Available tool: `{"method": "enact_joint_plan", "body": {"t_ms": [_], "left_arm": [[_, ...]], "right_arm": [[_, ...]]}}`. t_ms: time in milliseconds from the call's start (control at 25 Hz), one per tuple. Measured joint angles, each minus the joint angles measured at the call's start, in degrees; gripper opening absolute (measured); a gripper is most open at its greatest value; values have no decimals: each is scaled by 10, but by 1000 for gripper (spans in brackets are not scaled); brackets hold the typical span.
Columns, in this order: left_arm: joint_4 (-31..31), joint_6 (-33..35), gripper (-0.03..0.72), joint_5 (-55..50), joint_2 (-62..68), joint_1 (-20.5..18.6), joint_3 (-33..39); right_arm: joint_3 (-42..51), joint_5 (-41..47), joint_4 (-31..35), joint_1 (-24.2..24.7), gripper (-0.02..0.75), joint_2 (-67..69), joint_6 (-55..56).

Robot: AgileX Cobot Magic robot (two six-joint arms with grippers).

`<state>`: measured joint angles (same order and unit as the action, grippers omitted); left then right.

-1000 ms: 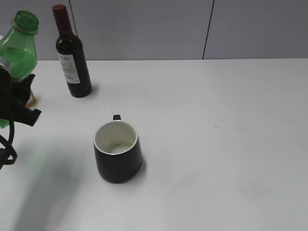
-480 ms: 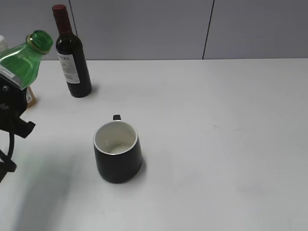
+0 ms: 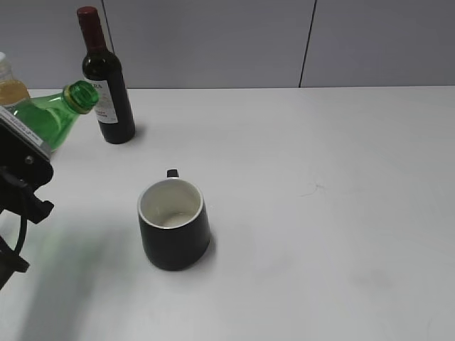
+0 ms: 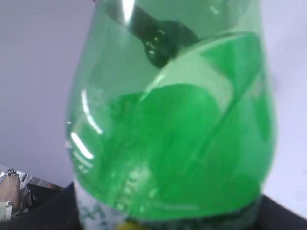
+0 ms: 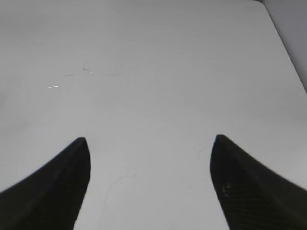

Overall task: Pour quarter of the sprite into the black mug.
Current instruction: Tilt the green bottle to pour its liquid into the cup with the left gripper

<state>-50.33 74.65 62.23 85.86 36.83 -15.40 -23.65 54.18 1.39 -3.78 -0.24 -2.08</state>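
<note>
The sprite [image 3: 50, 117], a transparent green bottle without cap, is held in the air at the far left, tilted with its mouth pointing right toward the dark wine bottle. It fills the left wrist view [image 4: 172, 134], liquid slanted inside. My left gripper [image 3: 21, 160] is shut on the sprite's label band. The black mug [image 3: 174, 227] with a white inside stands upright in the middle of the table, right of and below the bottle's mouth, handle to the far side. My right gripper [image 5: 149, 163] is open over bare table and does not show in the exterior view.
A dark wine bottle with a red top [image 3: 106, 85] stands at the back left, just behind the sprite's mouth. An orange juice bottle [image 3: 11, 85] stands at the far left edge. The white table [image 3: 320, 213] reaches to a grey wall behind.
The left gripper has tilted the sprite from near upright toward the right, and its mouth has dropped and moved right. The orange juice bottle has come into view behind it. The mug has not moved.
</note>
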Motion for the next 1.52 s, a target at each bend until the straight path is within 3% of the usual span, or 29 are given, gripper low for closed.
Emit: {"method": "enact_joint_plan", "body": {"t_ms": [1520], "left_arm": [[0, 163, 433, -3, 23, 0, -25]], "right_arm": [[0, 0, 0, 0, 589, 0, 0]]}}
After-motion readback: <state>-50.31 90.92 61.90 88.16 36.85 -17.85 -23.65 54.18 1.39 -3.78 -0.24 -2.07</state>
